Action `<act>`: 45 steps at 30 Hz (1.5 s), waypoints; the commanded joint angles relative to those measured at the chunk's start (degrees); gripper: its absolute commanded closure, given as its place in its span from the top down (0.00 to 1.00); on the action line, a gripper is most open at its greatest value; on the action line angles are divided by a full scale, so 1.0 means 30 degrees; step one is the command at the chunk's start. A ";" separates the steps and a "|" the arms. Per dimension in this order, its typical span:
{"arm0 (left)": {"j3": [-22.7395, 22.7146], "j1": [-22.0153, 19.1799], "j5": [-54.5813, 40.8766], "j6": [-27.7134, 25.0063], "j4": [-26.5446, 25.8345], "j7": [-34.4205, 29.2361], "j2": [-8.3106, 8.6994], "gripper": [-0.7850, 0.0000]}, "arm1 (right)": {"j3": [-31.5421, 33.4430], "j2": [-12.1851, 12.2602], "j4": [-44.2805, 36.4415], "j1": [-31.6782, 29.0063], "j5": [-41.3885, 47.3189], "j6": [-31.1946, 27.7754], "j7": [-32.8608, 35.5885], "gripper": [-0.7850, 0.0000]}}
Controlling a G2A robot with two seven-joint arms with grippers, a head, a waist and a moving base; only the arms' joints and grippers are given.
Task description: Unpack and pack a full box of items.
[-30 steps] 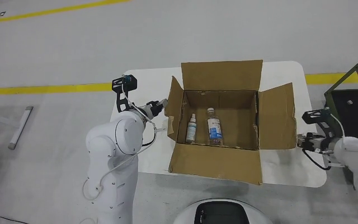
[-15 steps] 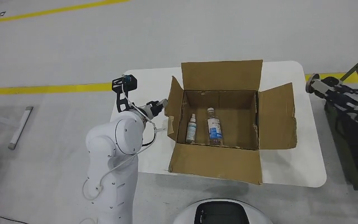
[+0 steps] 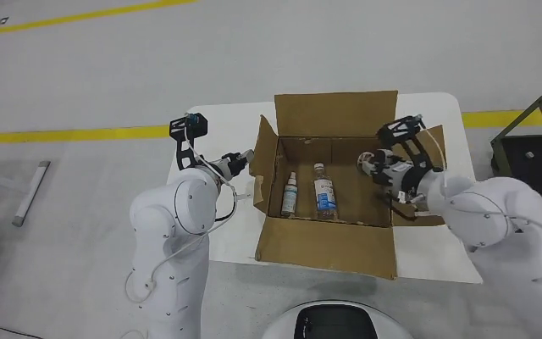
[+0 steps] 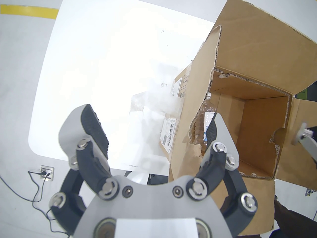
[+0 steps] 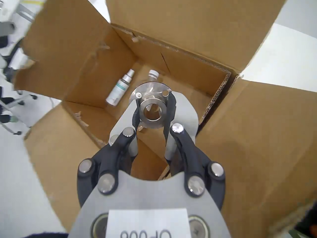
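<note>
An open cardboard box (image 3: 330,246) stands on the white table (image 3: 224,123) with its flaps spread. On its floor lie a small spray bottle (image 3: 290,195) with a teal label and a clear water bottle (image 3: 323,193). My right gripper (image 3: 370,163) hangs over the box's right side, shut on a round metal fitting (image 5: 151,111). Below it are the spray bottle (image 5: 120,87) and the water bottle's cap (image 5: 153,73). My left gripper (image 4: 151,117) is open and holds nothing, just outside the torn left flap (image 4: 198,75).
Bare table top lies left of the box (image 4: 104,63) and along its right edge (image 3: 470,254). A dark green frame (image 3: 518,144) stands off the table's right side. Yellow floor lines (image 3: 85,134) run behind the table.
My right arm swung in from beyond the table's right edge to above the box's right side, carrying the metal fitting. The left arm and both bottles stayed put.
</note>
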 commanded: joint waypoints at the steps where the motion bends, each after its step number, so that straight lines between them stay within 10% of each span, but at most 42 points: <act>1: 0.0000 0.0000 0.0000 0.0000 0.0000 0.0000 0.0000 1.00 | -0.2313 -0.0238 0.1021 0.1082 -0.2634 0.1011 -0.0089 0.00; 21: 0.0000 0.0000 0.0000 0.0000 0.0000 0.0000 0.0000 1.00 | -0.8572 -0.2528 0.9618 0.5142 -0.4816 0.3420 -0.0122 0.00; 28: 0.0000 0.0000 0.0000 0.0000 0.0000 0.0000 0.0000 1.00 | -0.8743 -0.2936 1.0568 0.5448 -0.4358 0.2920 -0.0225 0.35; 35: 0.0000 0.0000 0.0000 0.0000 0.0000 0.0000 0.0000 1.00 | -0.7901 -0.2950 0.9841 0.4918 -0.4062 0.2496 -0.0481 0.48; 39: 0.0000 0.0000 0.0000 0.0000 0.0000 0.0000 0.0000 1.00 | -0.6013 -0.2674 0.7135 0.4080 -0.3318 0.1959 -0.1877 0.39; 43: 0.0000 0.0000 0.0000 0.0000 0.0000 0.0000 0.0000 1.00 | -0.2257 -0.2078 0.2910 0.1937 -0.2568 0.0895 -0.4549 0.00; 45: 0.0000 0.0000 0.0000 0.0000 0.0000 0.0000 0.0000 1.00 | -0.0052 -0.1764 0.1313 0.0551 -0.2398 0.0252 -0.5360 0.00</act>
